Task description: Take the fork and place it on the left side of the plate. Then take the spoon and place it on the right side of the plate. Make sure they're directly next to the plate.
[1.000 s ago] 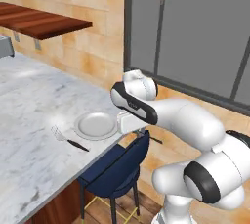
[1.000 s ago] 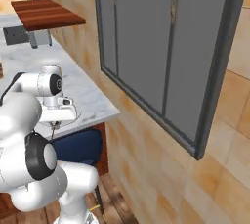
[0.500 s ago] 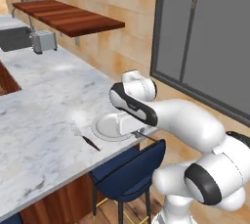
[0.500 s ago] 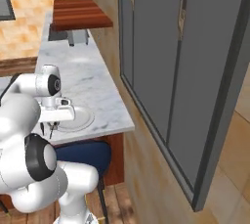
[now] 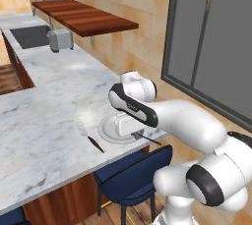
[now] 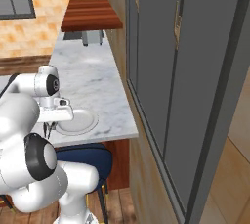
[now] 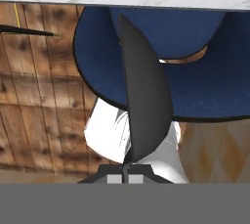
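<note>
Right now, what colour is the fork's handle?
Dark brown, almost black; the fork shows best in the left base view.

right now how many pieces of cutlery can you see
2. The fork lies on the counter left of the plate; the spoon is held in the shut gripper above the chair, in front of the counter's edge.

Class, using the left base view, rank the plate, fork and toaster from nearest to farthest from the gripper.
1. Plate, directly beside the gripper.
2. Fork, just beyond the plate's other side.
3. Toaster, far back on the counter.
</note>
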